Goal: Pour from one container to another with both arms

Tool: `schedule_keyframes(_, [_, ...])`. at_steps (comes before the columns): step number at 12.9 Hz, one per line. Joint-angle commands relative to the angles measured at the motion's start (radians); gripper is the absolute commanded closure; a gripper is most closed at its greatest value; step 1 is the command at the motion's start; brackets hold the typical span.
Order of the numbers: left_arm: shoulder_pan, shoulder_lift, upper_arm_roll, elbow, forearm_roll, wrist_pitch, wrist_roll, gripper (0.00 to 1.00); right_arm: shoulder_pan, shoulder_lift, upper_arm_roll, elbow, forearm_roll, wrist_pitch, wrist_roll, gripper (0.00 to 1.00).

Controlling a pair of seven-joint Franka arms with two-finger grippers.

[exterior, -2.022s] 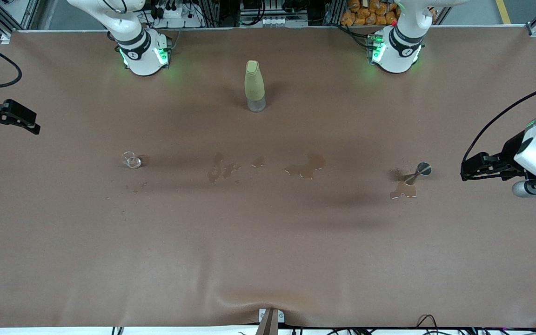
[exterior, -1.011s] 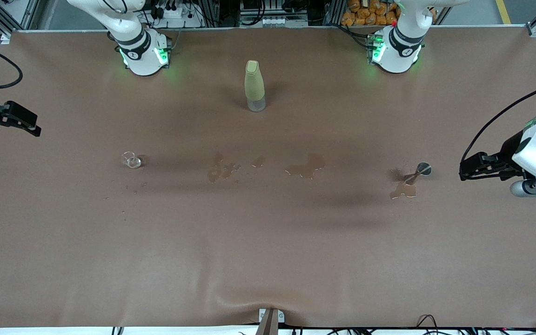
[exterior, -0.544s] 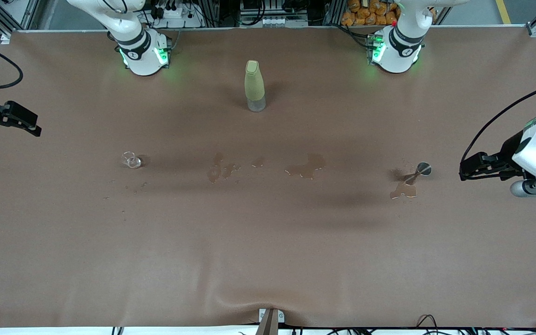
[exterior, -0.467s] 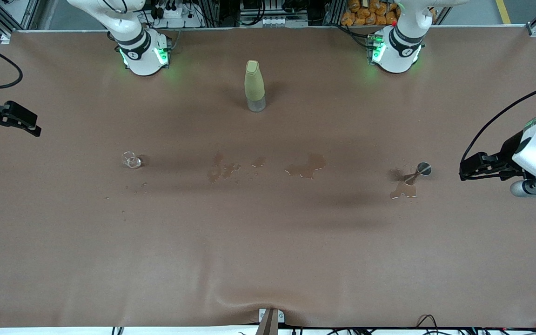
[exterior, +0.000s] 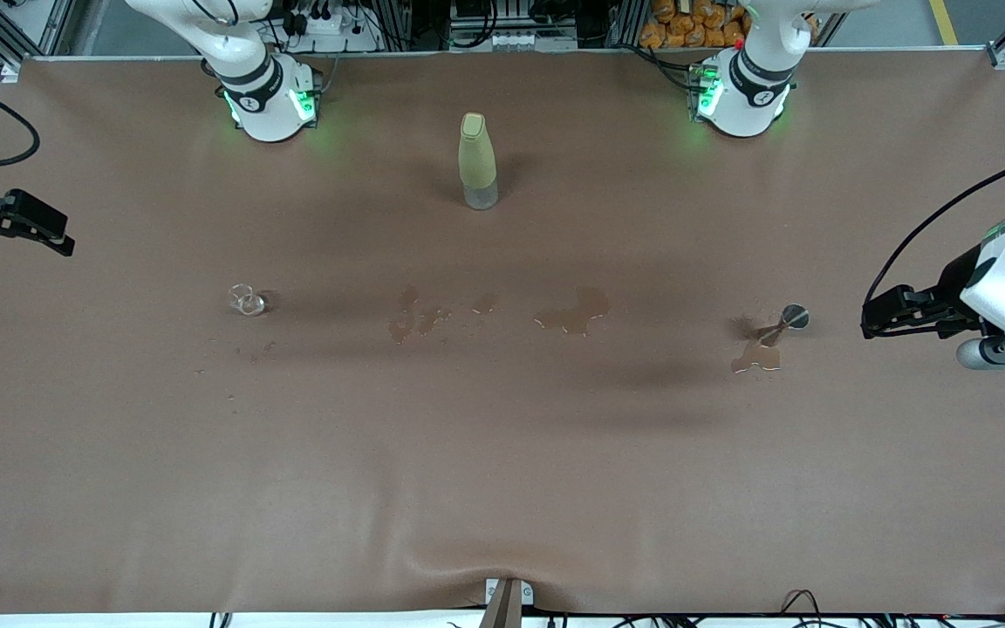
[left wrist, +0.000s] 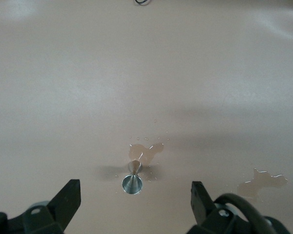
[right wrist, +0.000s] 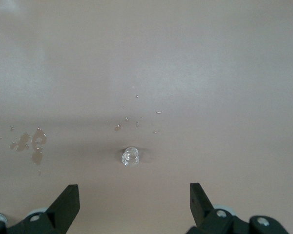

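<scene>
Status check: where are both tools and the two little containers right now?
Left tool open beside stemmed cup. Right tool open, off from beaker. Puddles between them.

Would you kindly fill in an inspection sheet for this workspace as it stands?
Surface: brown table cover, several wet spill patches.
Job's things: stemmed cup toward the left arm's end, puddle beside it; glass beaker upright toward the right arm's end.
Clutter: yellow-green bottle upright between the bases.
Grippers: left gripper open, empty; right gripper open, empty.
Cables: black cable on the left arm.
Surroundings: orange bags off the table.
</scene>
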Motion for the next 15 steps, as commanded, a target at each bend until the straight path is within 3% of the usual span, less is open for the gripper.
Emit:
schedule_keyframes(1, [-0.004,-0.015,0.004,-0.002,-0.001,-0.012,0.015,0.00,-0.005,0.008,0.004,0.023,0.011,-0.008,-0.004,0.00])
schedule_keyframes(15, [-0.004,-0.015,0.004,-0.002,-0.001,-0.012,0.012,0.00,-0.007,0.007,-0.008,0.023,0.011,-0.017,-0.059,0.00])
